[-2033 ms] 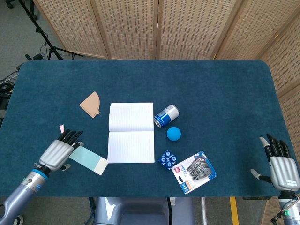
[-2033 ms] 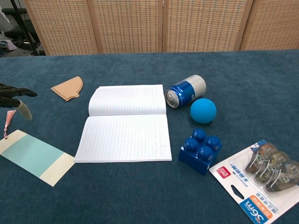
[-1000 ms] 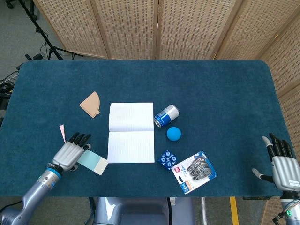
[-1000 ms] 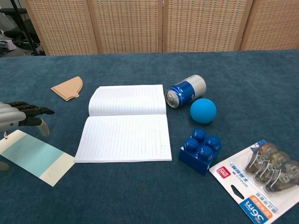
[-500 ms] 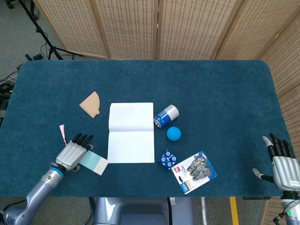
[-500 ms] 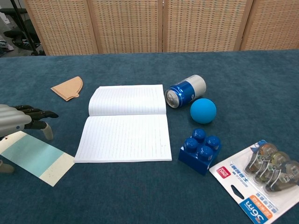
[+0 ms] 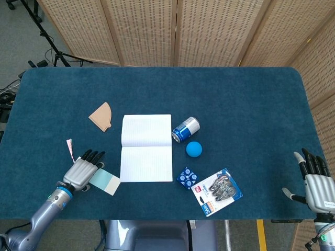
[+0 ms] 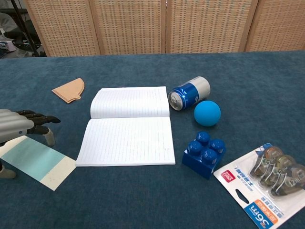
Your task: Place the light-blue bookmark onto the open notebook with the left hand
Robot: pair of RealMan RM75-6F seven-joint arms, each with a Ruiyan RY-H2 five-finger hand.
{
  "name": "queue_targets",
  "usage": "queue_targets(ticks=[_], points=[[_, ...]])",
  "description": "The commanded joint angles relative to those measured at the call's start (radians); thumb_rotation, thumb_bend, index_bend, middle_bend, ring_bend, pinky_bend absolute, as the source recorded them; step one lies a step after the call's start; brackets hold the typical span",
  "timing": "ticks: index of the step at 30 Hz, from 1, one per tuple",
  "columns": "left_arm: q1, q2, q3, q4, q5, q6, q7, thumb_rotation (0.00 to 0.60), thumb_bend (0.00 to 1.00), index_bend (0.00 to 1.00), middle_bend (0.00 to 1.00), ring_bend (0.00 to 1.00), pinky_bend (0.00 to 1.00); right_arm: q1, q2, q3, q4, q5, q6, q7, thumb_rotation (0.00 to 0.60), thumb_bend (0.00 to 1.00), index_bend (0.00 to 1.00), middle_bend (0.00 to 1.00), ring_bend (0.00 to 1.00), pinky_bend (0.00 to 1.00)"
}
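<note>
notebook (image 7: 146, 148): table (image 7: 235, 104) middle
bookmark (image 8: 35, 161): left of notebook, under left hand (image 7: 82, 171)
can (image 7: 186, 129): right of notebook
ball (image 7: 194, 149): near side of can
brick (image 7: 186, 178): nearer, beside tape pack (image 7: 219, 191)
right hand (image 7: 316, 185): far right

Table (image 7: 241, 104): covered in dark-blue felt, backed by woven folding screens.
Open notebook (image 7: 146, 148): lying flat left of centre, blank pages up.
Light-blue bookmark (image 7: 105, 181): flat on the felt just left of the notebook's lower corner, pale end toward the notebook, far end hidden under the left robot hand (image 7: 82, 170).
Left robot hand: palm down over the bookmark, dark fingers spread; contact unclear.
Pink tassel (image 7: 69, 146): just left of the fingers.
Tan fan-shaped piece (image 7: 101, 115): upper left of the notebook.
Blue can (image 7: 186, 129): on its side beside the notebook's right edge.
Blue ball (image 7: 194, 149): just below the can.
Blue block (image 7: 187, 178): beside a blister pack (image 7: 218, 191).
Right robot hand (image 7: 315, 182): at the table's right edge, fingers apart, holding nothing.
</note>
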Motion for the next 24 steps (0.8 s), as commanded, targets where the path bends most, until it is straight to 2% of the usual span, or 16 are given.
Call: queue_targets(ticks=[1, 9, 15, 24], points=[[-0.002, -0.003, 0.003, 0.001, -0.004, 0.000, 0.002, 0.600, 0.15, 0.32, 0.00, 0.00, 0.00, 0.000, -0.001, 0.000, 0.001, -0.001, 0.000, 0.000, 0.600, 0.05, 0.00, 0.00, 0.00, 0.00], [-0.006, -0.009, 0.010, 0.000, -0.012, 0.006, 0.005, 0.600, 0.16, 0.35, 0.00, 0.00, 0.00, 0.001, -0.001, 0.001, 0.000, 0.000, -0.002, -0.001, 0.600, 0.05, 0.00, 0.00, 0.00, 0.00], [-0.005, -0.014, 0.016, 0.005, -0.013, 0.011, 0.002, 0.600, 0.20, 0.41, 0.00, 0.00, 0.00, 0.000, -0.001, 0.000, 0.000, -0.001, 0.000, -0.001, 0.600, 0.05, 0.00, 0.00, 0.00, 0.00], [-0.005, -0.016, 0.020, 0.005, -0.006, 0.024, -0.011, 0.600, 0.25, 0.45, 0.00, 0.00, 0.00, 0.000, -0.002, -0.001, 0.000, -0.003, -0.001, -0.003, 0.600, 0.05, 0.00, 0.00, 0.00, 0.00]])
